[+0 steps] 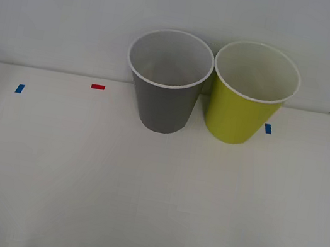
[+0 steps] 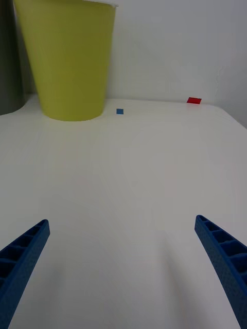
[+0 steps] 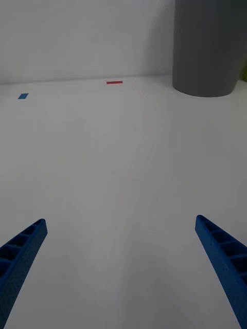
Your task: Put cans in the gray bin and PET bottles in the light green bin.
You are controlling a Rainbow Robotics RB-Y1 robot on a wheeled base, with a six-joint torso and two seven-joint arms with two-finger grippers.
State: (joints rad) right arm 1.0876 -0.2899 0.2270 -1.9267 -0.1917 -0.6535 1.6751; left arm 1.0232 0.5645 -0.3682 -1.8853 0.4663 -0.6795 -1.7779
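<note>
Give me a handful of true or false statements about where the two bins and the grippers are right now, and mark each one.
1. The gray bin stands to the left of the light green bin in the front view. True.
2. The light green bin lies tipped on its side. False: both bins stand upright at the far side of the table.
3. The right gripper has its fingers spread apart over bare table. True.
4. The left gripper is shut on a can. False: its fingers are open with nothing between them.
5. A blue tape mark sits near the base of the light green bin. True.
</note>
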